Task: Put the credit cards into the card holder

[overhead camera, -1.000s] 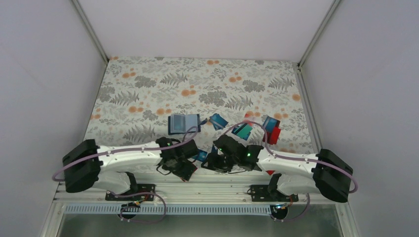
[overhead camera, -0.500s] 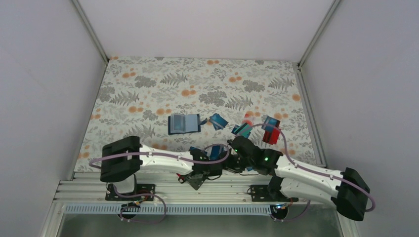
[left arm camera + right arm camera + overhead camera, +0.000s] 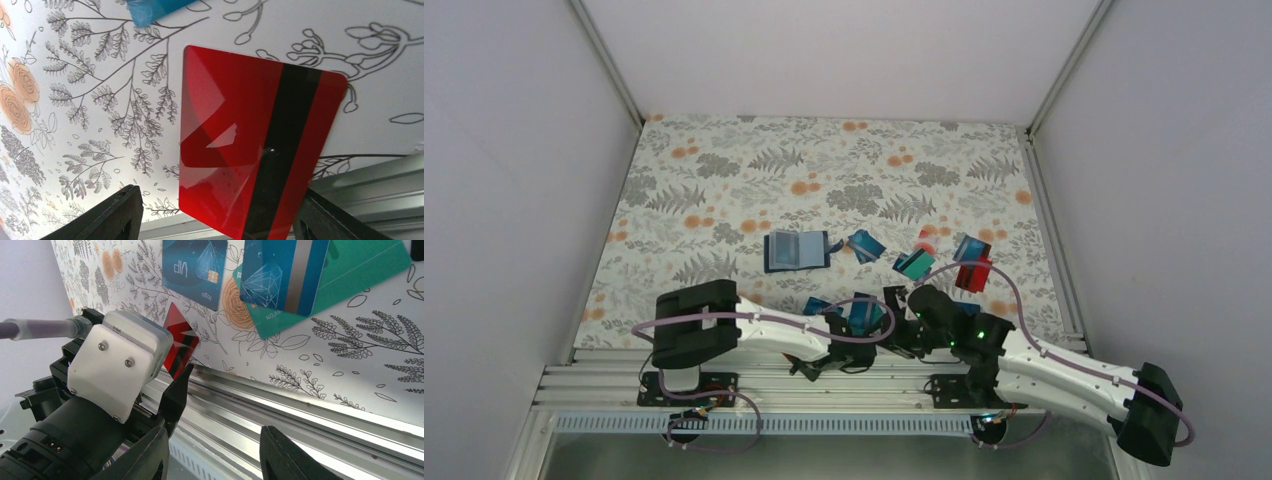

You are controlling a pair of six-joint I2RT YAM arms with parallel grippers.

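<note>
Left claw [image 3: 220, 191] agape and empty astride red card [image 3: 235, 135], its black stripe clear from left wrist, near-hidden overhead.

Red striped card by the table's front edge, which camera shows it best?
Left wrist: the red striped card fills the frame, black stripe plain. Right wrist shows only a corner behind the left end effector. From the top, the arms hide it.
</note>
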